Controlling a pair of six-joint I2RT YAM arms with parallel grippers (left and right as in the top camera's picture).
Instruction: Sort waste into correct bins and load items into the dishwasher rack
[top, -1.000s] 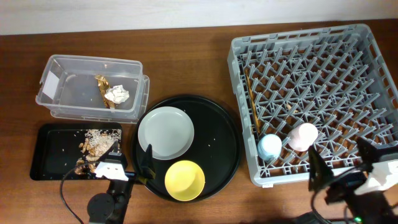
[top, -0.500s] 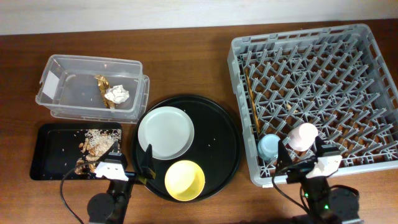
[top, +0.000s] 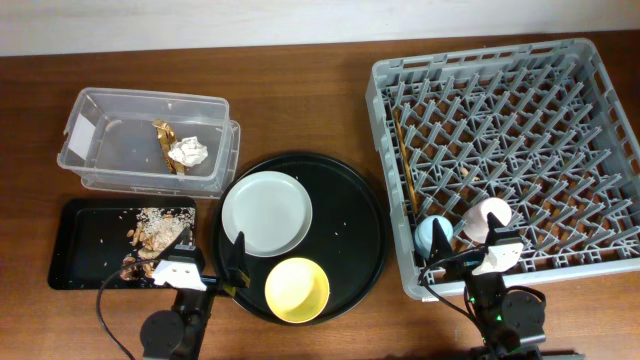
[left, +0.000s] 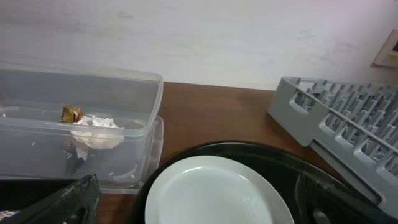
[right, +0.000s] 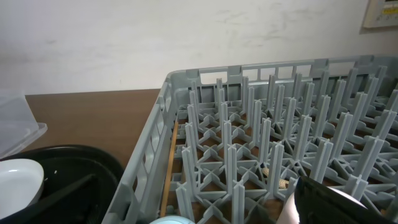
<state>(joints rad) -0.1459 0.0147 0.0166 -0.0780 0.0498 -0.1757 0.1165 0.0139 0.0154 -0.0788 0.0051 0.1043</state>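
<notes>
The grey dishwasher rack (top: 480, 62) stands at the right. It holds the chopsticks (top: 405, 170) along its left side. The light-blue cup (top: 434, 235) and pink cup (top: 488, 216) sit at its front edge. The clear tub (top: 150, 98) holds the gold-brown wrapper (top: 165, 140) and the white tissue ball (top: 188, 152). The shallow black tray (top: 90, 240) holds food scraps (top: 150, 230). My left gripper (top: 210, 262) is open and empty at the round tray's front left. My right gripper (top: 472, 252) is open and empty just in front of the two cups. The right wrist view shows the rack (right: 261, 118) and chopsticks (right: 169, 168).
A round black serving tray (top: 350, 210) in the middle carries a white plate (top: 266, 213) and a yellow bowl (top: 297, 289). The left wrist view shows the plate (left: 217, 193), the tub (left: 81, 118) and the rack's corner (left: 348, 118). Bare wooden table lies along the back.
My right arm has moved left along the table's front edge, from the lower right corner to just in front of the two cups. The left arm has not moved.
</notes>
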